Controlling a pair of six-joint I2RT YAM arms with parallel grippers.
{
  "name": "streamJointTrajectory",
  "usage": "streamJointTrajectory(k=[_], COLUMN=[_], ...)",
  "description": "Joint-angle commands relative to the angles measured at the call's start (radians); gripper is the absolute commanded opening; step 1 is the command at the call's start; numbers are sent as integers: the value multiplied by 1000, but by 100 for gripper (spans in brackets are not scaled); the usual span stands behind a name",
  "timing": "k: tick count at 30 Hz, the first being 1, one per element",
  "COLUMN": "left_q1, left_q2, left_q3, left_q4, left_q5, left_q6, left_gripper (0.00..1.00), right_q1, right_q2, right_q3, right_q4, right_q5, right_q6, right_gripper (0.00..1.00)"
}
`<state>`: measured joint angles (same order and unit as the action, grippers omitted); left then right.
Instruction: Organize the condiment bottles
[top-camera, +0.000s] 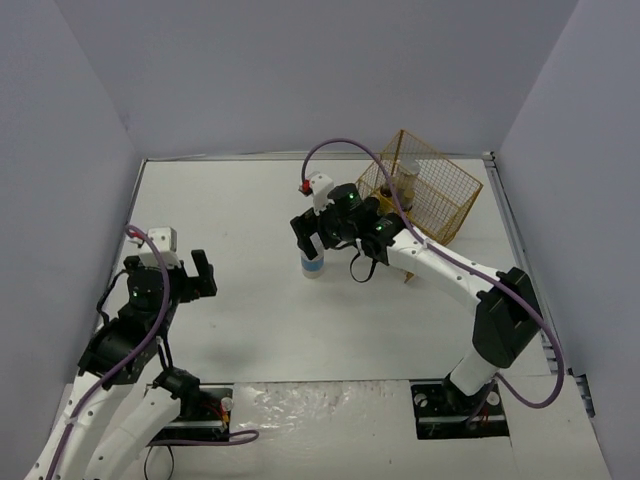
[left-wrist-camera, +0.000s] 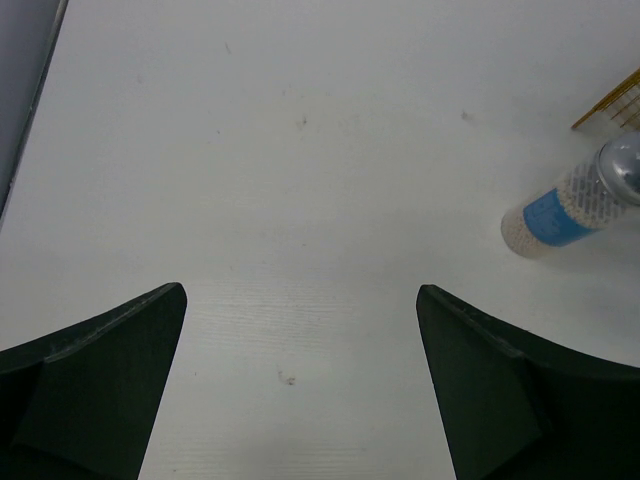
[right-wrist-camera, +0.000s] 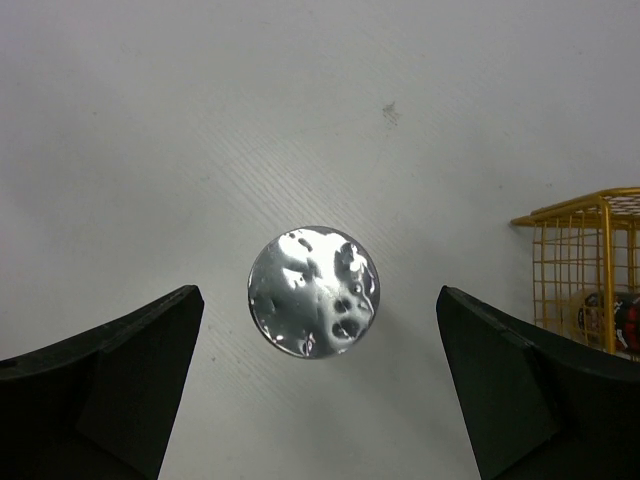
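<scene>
Right jaws spread wide, empty, poised over the pale silver-lidded blue-label jar (right-wrist-camera: 313, 291), upright mid-worktop (top-camera: 240, 210). Best to drop straight, keep the lid centred and clamp below it. Gold wire basket (top-camera: 432, 195) at jar's 2 o'clock. Left jaws released, empty, at 9 o'clock.

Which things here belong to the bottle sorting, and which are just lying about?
Job:
blue-labelled jar, upright below the open right gripper
second bottle

Lying about:
gold wire basket, with that second bottle inside it
white table
</scene>
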<state>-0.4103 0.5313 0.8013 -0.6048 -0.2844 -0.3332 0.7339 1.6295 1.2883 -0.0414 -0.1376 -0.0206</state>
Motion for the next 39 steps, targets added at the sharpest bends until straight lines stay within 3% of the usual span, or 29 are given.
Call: streamJointTrajectory(k=[1, 5, 19, 23, 26, 29, 31, 39], left_q1=[6, 43, 140, 147, 153, 154, 156, 174], left_q2=[16, 60, 80, 85, 87, 87, 87, 87], left_q3=[31, 36, 25, 24, 23, 22, 22, 22], left_q4=[28, 34, 65, 65, 68, 68, 71, 73], left_q5=[-25, 29, 141, 144, 148, 149, 149, 165], left_q6=[-1, -8, -9, -10, -10, -12, -12, -13], left_gripper=[97, 97, 97, 97, 97, 97, 97, 97], right_q1=[17, 20, 27, 27, 27, 28, 29, -17], right_q2=[41, 89, 136, 145, 136, 75, 35, -158], right_q3=[62, 60, 46, 44, 46, 51, 57, 238], right_q4=[7, 8, 16, 18, 18, 17, 15, -111], right_q5=[33, 34, 44, 45, 46, 70, 87, 488], right_q6=[-32, -32, -45, -45, -35, -10, 2, 91], right_gripper=[99, 96, 64, 45, 18, 0, 0, 0])
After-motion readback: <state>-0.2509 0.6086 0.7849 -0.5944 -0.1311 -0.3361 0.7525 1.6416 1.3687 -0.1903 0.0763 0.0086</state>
